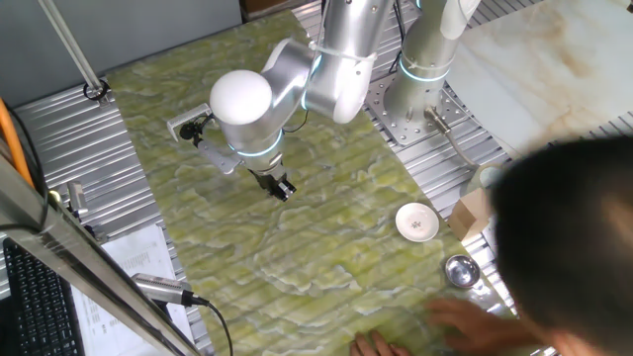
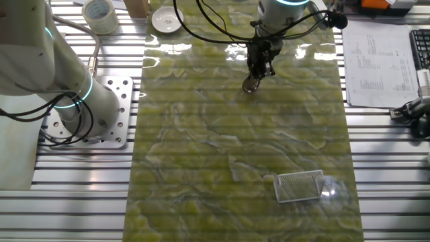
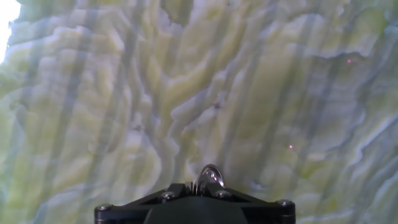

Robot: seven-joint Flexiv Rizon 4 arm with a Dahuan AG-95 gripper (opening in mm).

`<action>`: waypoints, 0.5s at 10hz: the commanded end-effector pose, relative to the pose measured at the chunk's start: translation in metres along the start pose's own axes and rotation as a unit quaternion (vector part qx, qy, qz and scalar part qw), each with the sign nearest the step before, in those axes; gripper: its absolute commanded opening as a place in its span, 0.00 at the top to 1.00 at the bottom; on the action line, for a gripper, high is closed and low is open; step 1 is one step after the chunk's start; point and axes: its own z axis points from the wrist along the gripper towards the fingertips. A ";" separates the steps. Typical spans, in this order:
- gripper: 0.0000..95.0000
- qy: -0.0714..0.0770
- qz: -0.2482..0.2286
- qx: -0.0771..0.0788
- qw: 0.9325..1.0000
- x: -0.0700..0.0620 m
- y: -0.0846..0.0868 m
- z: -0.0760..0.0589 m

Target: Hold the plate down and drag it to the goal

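While holding a small shiny spoon-like item above the mat near the table's far edge in the other fixed view, finger gap impossible to judge, goal frame (image 2: 299,186) well apart, near opposite edge.

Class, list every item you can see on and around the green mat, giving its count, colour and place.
Mat: one, green marbled, covering the table's middle.
Spoon-like item: one, shiny silver, held in the jaws.
Goal frame: one, thin white, on the mat, far from the spoon-like item.
White dish: one, at the mat's edge.
Steel bowl: one, shiny, beside the white dish.
Cardboard box: one, brown, next to the white dish.
Tape roll: one, pale, off the mat.
Papers: white printed sheets, beside the mat.
Keyboard: one, black, near the papers.
Working arm: one, silver-white, over the mat.
Second arm: one, white, bolted beside the mat.
Person's hands: two, at the mat's edge.
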 end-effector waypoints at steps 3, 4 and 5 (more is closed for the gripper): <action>1.00 0.000 0.002 -0.001 1.000 0.000 -0.002 0.001; 1.00 -0.001 0.002 0.000 1.000 0.000 -0.003 0.001; 1.00 -0.001 0.001 0.000 1.000 0.001 -0.004 0.000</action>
